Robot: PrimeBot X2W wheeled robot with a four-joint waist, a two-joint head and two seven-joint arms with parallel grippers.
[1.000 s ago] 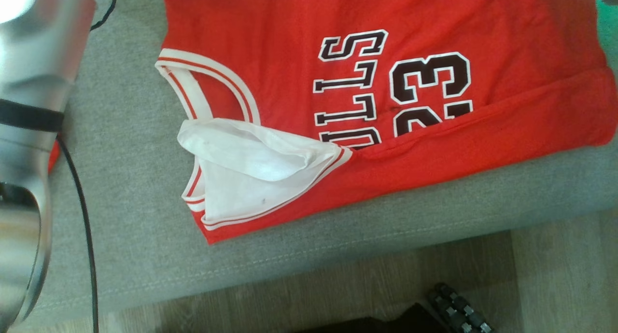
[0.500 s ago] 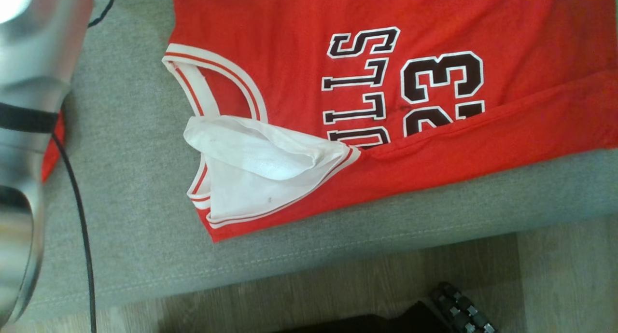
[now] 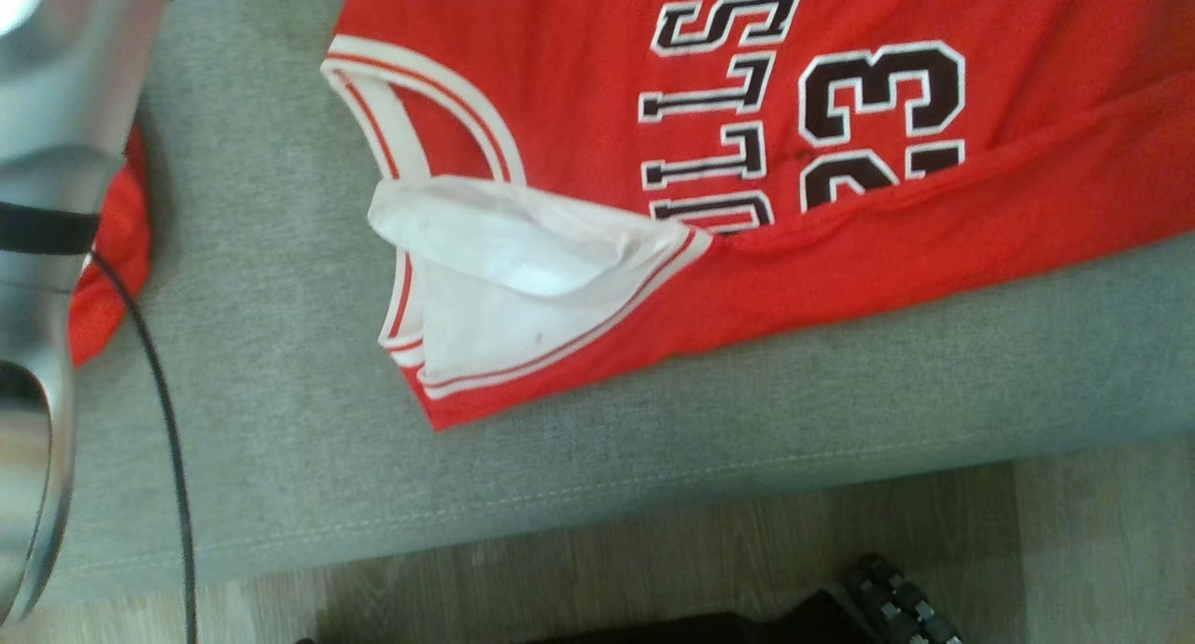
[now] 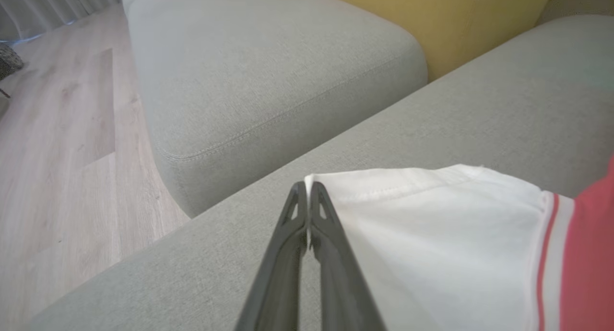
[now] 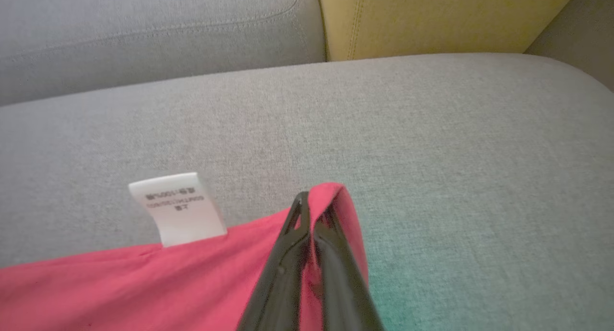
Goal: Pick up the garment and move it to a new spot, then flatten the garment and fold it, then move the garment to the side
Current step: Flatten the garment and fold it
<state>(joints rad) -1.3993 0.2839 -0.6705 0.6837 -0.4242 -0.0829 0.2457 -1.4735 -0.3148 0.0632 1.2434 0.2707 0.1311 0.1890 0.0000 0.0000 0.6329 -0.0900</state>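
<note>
Since a second ago the garment has slid toward the far side of the sofa seat, while the seat's near edge has barely shifted in the head view; more grey fabric now lies bare between the jersey and that edge. More red cloth also shows at the far left, beside the pale left forearm.

The seat fills most of the scene, with wooden floor along its near side and a yellow cushion at the back. The red jersey lies spread across the seat with its lettering up. Its near strip is doubled over in a long fold, and a white panel is turned out at the left.

The left gripper has its fingers pressed together on a white corner of the jersey, with a sliver of cloth between the tips. The right gripper has just closed on a red corner, which stands up pinched between its fingers. A small white care label sticks up just beside it.

The step looks like a two-handed drag or lift to flatten. To do it well, both arms should travel together at one pace and stay wide apart, so that the cloth between them keeps taut. Both pinches are thin and near the edge, so a jerk could pull a corner free. The doubled near strip and the white panel will probably need smoothing afterwards.
</note>
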